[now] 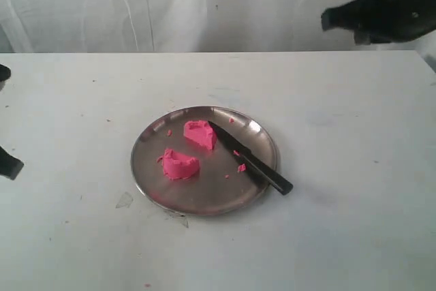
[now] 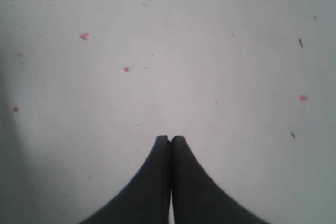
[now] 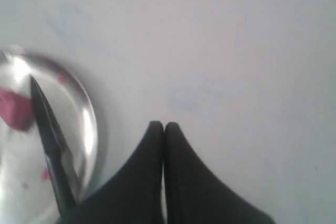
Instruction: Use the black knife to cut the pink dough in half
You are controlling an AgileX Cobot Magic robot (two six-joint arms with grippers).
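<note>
Nearest to us on the white table (image 1: 340,236) sits a round steel plate (image 1: 153,182). On it we see the pink dough (image 1: 181,165) lying in two rough chunks, one toward the front left and the other (image 1: 199,133) just behind it, apart from each other. The black knife (image 1: 248,157) lies slanted on the plate's right side, its tip just beside the rear chunk and its handle resting over the rim. A few pink crumbs (image 1: 241,167) lie by the blade.

At the left edge, we find the left hand (image 2: 169,139) with its fingers pressed together over bare, crumb-flecked table, holding nothing. Farthest back, raised at upper right, the right hand (image 3: 164,125) is likewise closed and empty, well apart from the knife.
</note>
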